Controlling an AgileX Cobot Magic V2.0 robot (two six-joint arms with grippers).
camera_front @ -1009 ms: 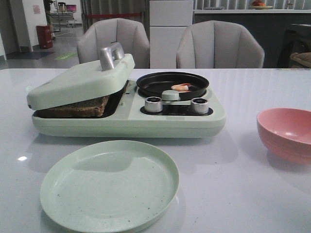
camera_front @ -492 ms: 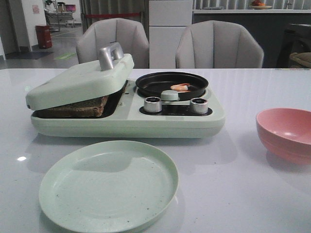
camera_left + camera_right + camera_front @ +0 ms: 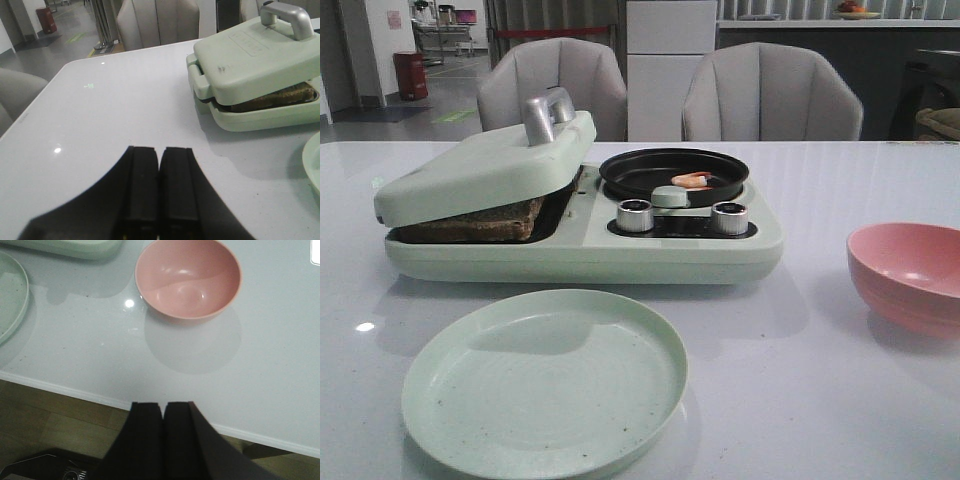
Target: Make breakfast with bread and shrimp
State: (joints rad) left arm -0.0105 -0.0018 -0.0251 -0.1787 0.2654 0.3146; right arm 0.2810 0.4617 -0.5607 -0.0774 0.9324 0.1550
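A pale green breakfast machine (image 3: 585,235) stands on the white table (image 3: 800,380). On its left side the tilted lid (image 3: 485,165) with a metal handle rests on the dark-crusted bread (image 3: 470,222); it looks like a stack, but the slices cannot be counted. On its right side the small orange-pink curled shrimp (image 3: 693,180) lies in the round black pan (image 3: 674,172). A round pale green plate (image 3: 545,380) sits near the front, and a pink bowl (image 3: 910,275) is at the right. The left gripper (image 3: 159,165) has its fingers pressed together, holding nothing, over the table left of the machine. The right gripper (image 3: 163,417) is also closed and empty, at the near table edge before the bowl.
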